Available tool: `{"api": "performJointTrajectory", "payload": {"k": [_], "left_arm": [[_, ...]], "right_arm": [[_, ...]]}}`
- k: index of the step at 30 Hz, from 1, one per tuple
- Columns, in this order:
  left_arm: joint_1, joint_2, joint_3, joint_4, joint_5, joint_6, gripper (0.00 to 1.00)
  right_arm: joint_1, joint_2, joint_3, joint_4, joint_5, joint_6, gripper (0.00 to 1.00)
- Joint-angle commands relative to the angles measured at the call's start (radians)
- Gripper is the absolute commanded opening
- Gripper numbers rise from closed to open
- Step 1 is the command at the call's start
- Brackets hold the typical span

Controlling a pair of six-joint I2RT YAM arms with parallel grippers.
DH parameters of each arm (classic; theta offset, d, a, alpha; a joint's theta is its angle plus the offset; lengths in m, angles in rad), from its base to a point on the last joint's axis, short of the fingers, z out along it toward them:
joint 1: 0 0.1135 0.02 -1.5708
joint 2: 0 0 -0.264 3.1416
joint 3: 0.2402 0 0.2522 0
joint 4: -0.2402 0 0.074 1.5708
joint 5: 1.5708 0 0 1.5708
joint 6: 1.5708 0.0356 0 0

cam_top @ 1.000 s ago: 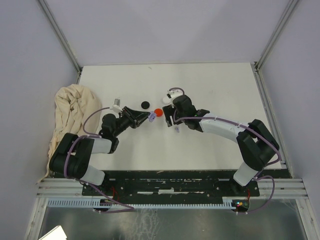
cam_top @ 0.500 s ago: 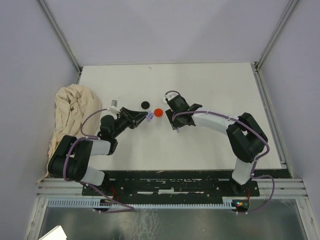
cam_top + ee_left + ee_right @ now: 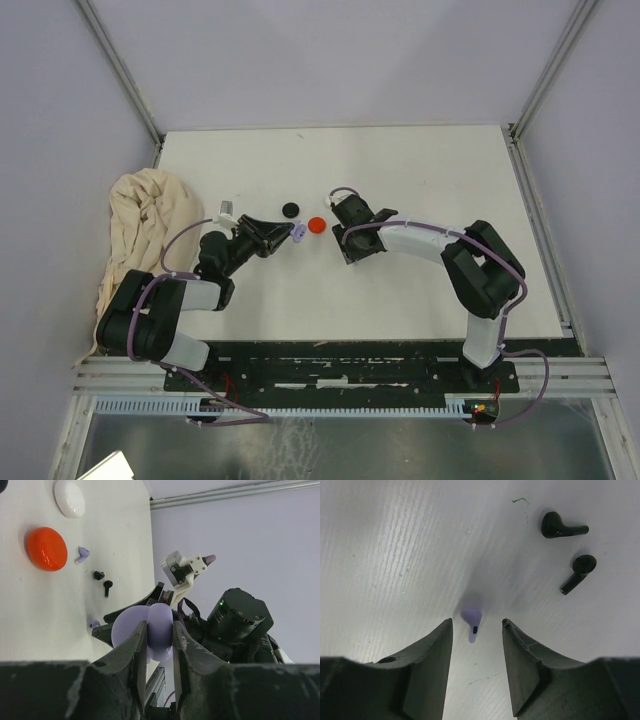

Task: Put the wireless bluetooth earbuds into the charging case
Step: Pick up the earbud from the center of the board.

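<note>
**Right wrist view: open fingers straddle a lilac earbud**

The right gripper point(image 3: 476, 624) is spread open, one dark finger on either side of a small lilac stemmed plastic earbud point(image 3: 471, 619). The earbud lies flat on the white table point(image 3: 395, 555) with its stem towards 6 o'clock. I can't see either finger touching it. Two black stemmed earbuds point(image 3: 563, 526) lie well apart from it, up towards 1 and 2 o'clock.

From where I stand, the pick wants a straight descent. The fingers should close softly on the fat head rather than the thin stem, and stay centred so the earbud doesn't squirt out sideways.

In the left wrist view, the left gripper point(image 3: 159, 630) is clenched on the lilac rounded plastic charging case point(image 3: 131, 627), which looks hinged open. Beyond it, at 10 o'clock, sits a glossy red round disc point(image 3: 46, 548), with a white oval case point(image 3: 69, 498) at 11. That arm's job, I'd say, is simply to hold steady.
</note>
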Motion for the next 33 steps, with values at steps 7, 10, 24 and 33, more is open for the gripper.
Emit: {"api": "performJointTrajectory", "payload": {"k": [7, 10, 24, 33], "left_arm": [[0.011, 0.011, -0.008, 0.081, 0.001, -0.026, 0.03], [0.012, 0.011, -0.009, 0.082, 0.002, -0.026, 0.03], [0.017, 0.009, -0.010, 0.084, 0.005, -0.029, 0.03], [0.015, 0.024, -0.011, 0.105, 0.009, -0.062, 0.03]], "right_arm": [[0.001, 0.041, 0.050, 0.028, -0.011, 0.031, 0.48], [0.000, 0.046, 0.051, 0.030, -0.009, 0.033, 0.46], [-0.001, 0.054, 0.059, 0.019, 0.011, 0.046, 0.26], [0.001, -0.112, -0.054, 0.241, -0.005, -0.030, 0.09]]}}
